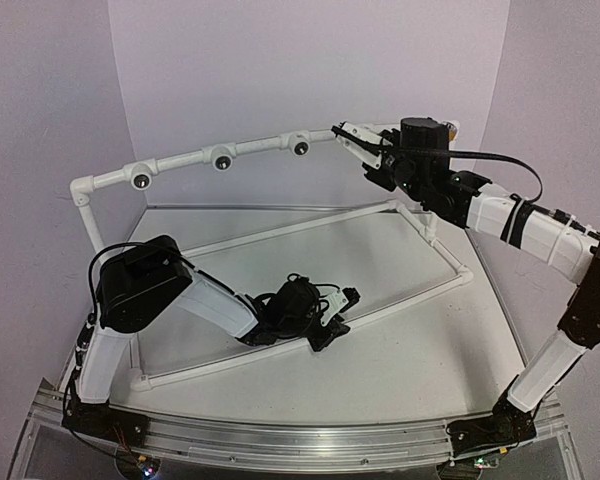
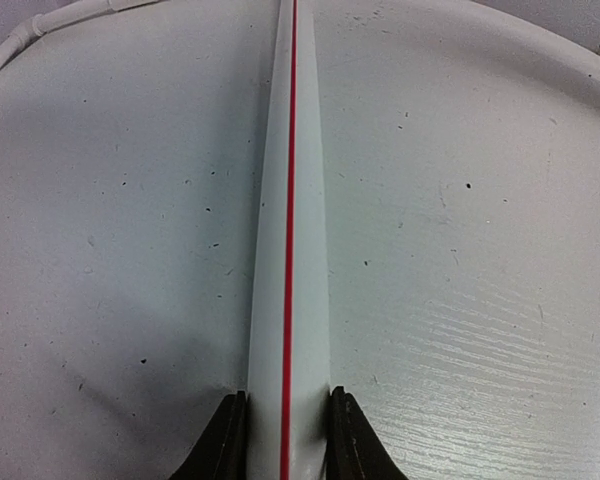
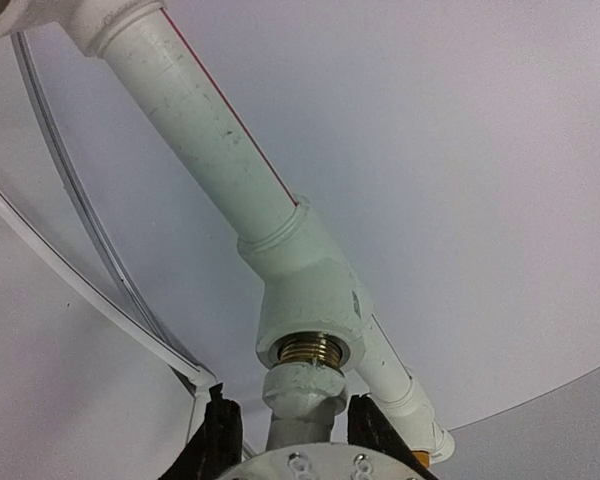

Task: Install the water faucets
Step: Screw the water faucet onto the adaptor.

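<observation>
The white water faucet [image 3: 302, 388] points up, its brass thread partly inside a white tee socket [image 3: 310, 300] on the raised pipe [image 3: 205, 130]. My right gripper [image 3: 292, 408] is shut on this faucet lower down, its black fingers [image 3: 220, 435] flanking the stem. From above, the right gripper [image 1: 365, 150] and faucet [image 1: 352, 136] sit at the right end of the raised pipe. A yellow-orange bit [image 3: 420, 458] shows at the pipe's end; I cannot tell what it is. My left gripper [image 2: 287, 440] is shut on the frame's low pipe [image 2: 288, 200], near the table's middle [image 1: 332, 322].
The white pipe frame [image 1: 430, 235] stands on the table, with a raised curved rail at the back. Three round dark sockets [image 1: 221, 162] face forward along that rail. Purple walls enclose the back and sides. The low pipe carries a red line [image 2: 290, 120].
</observation>
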`<state>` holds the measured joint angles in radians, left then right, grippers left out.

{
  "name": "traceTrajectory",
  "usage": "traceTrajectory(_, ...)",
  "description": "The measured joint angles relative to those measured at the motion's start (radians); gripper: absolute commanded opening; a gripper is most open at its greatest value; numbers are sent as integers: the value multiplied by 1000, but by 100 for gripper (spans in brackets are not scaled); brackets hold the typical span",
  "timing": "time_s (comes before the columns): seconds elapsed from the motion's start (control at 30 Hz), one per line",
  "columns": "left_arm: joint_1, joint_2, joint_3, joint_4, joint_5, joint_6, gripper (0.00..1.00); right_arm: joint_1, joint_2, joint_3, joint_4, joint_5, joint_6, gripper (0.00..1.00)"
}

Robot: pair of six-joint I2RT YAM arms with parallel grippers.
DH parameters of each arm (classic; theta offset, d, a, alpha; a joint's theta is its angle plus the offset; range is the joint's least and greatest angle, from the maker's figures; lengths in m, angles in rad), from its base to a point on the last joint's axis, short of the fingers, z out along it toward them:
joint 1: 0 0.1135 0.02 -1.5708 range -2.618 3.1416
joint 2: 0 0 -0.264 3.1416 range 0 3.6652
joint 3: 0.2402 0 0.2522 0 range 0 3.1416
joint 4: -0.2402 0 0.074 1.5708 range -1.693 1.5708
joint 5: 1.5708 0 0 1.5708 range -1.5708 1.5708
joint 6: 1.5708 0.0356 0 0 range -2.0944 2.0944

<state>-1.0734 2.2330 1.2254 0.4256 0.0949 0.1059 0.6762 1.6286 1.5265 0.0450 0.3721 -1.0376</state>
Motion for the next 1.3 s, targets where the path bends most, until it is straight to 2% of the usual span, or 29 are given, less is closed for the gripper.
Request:
traceTrajectory(0.3, 6, 0, 5, -8, 11, -3, 0, -1, 25, 12, 29, 9, 52, 0)
traceTrajectory(0.6, 16, 0, 5, -10, 27, -2, 0, 0, 61, 96, -48, 31, 175, 0)
traceTrajectory(1.3, 17, 0, 6, -14, 28, -2, 0, -12, 99, 220, -201, 43, 571, 0)
